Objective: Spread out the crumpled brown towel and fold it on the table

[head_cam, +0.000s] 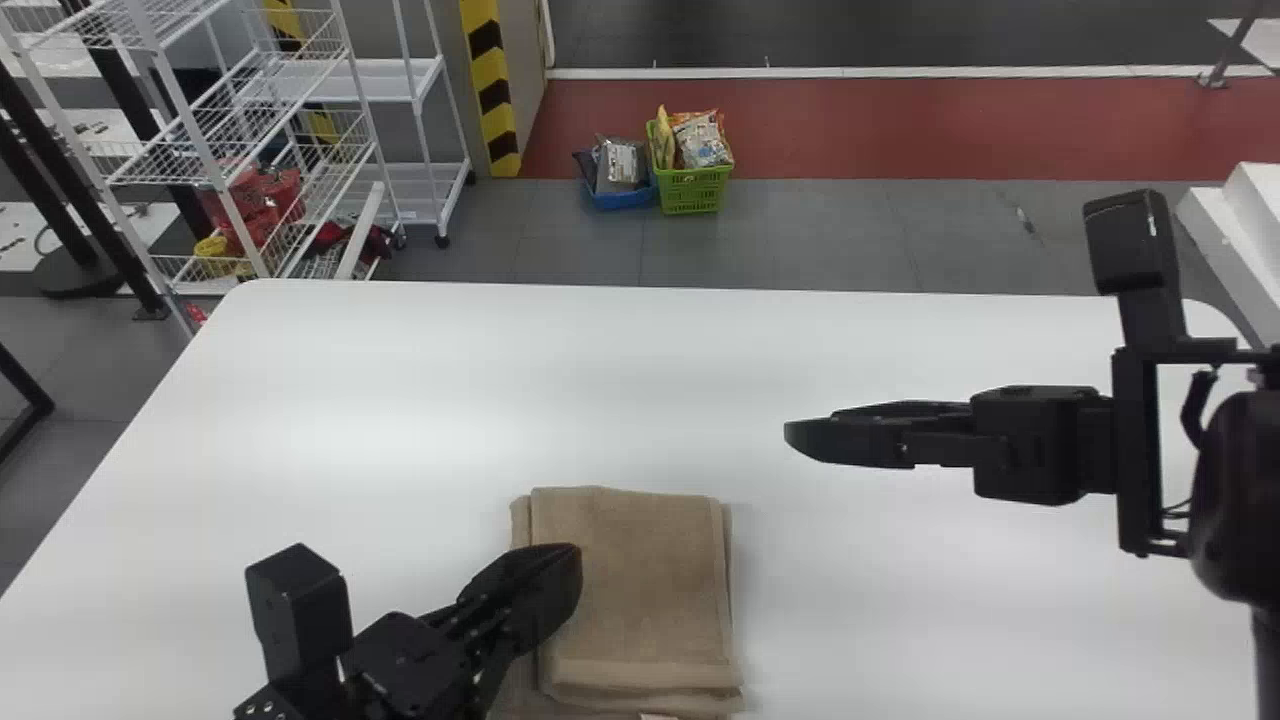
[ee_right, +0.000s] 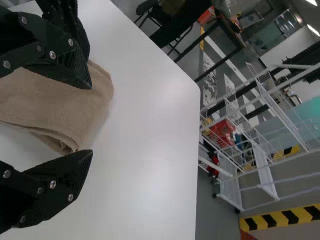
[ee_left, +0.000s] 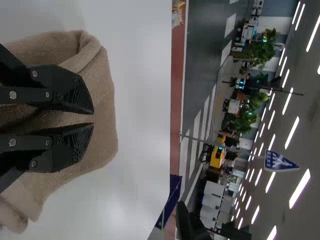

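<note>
The brown towel [head_cam: 640, 590] lies folded in a layered, roughly rectangular stack near the table's front, loose cloth showing at its lower left. Over its left side is my left gripper [head_cam: 560, 580]; in the left wrist view, this gripper [ee_left: 93, 118] has a narrow gap between its fingertips, with the towel [ee_left: 102, 135] behind and a curled fold beside them. My right gripper [head_cam: 792, 436] points leftward above the table, right of and beyond the towel. The right wrist view has that gripper [ee_right: 91, 119] wide apart, the towel's rounded edge [ee_right: 95, 105] showing past its fingers.
The white table [head_cam: 400, 400] extends around the towel. White wire shelving [head_cam: 230, 150] stands beyond its far left corner. On the floor behind are a green basket [head_cam: 692, 190] and a blue basket [head_cam: 620, 198] holding packets. A white stepped object [head_cam: 1250, 220] is at far right.
</note>
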